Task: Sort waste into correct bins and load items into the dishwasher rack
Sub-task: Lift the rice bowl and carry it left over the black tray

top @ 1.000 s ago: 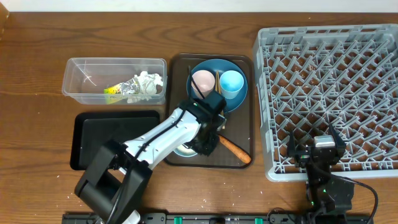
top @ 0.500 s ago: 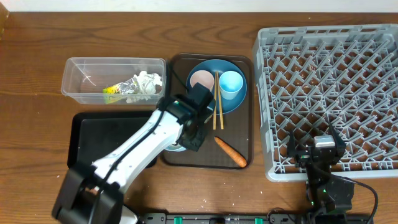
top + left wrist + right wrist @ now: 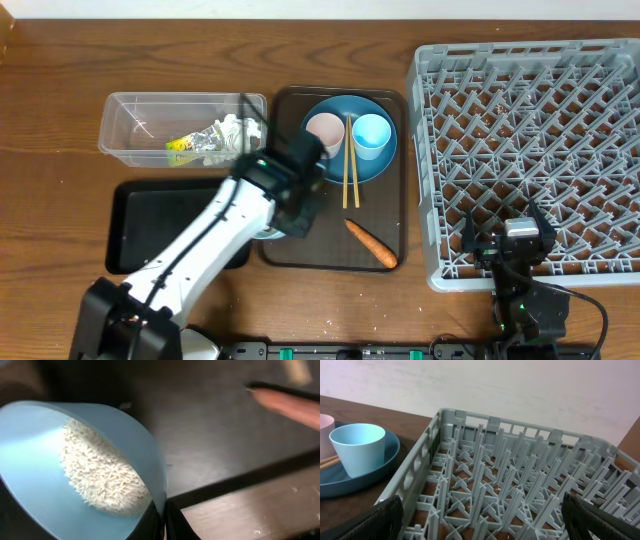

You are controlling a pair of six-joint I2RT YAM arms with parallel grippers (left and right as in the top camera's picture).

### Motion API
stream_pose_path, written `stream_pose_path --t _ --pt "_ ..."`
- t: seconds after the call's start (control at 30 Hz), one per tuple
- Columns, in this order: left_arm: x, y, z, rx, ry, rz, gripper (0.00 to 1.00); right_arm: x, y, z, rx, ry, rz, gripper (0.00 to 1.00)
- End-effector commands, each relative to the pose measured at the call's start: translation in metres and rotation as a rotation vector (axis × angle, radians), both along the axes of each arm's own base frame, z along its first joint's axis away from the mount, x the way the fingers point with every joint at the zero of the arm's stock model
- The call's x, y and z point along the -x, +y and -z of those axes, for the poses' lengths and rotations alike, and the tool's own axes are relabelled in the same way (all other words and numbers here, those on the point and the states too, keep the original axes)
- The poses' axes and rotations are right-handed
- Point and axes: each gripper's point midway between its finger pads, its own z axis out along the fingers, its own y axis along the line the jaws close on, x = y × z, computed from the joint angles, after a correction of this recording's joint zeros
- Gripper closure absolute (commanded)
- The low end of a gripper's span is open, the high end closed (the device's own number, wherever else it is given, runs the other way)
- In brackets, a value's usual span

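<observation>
Dark wood tabletop (image 3: pixel 60 100); the pale blue bowl (image 3: pixel 75 470), heaped with rice (image 3: pixel 100 480), hangs pinched by its rim in the left gripper (image 3: pixel 162 520) at the brown tray's (image 3: pixel 330 255) left edge; the black tray (image 3: pixel 150 215) lies just left of it, the nearer of two bins; right gripper (image 3: pixel 492 520) gapes empty by the rack (image 3: pixel 530 150); one bowl, two cups (image 3: pixel 325 130), one carrot (image 3: pixel 372 244).
</observation>
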Motion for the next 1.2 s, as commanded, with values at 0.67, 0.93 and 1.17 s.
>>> stream_pose_path --t 0.67,0.93,1.17 --pt "-0.032 0.126 -0.061 0.431 -0.099 -0.646 0.94 0.000 -0.006 0.000 0.004 0.000 0.028 0.01" --pt "-0.016 0.124 -0.024 0.422 -0.042 -0.634 0.94 0.000 -0.006 0.000 0.004 0.000 0.028 0.01" --pt "-0.013 0.123 -0.005 0.425 -0.040 -0.633 0.94 0.000 -0.006 0.000 0.004 0.000 0.029 0.01"
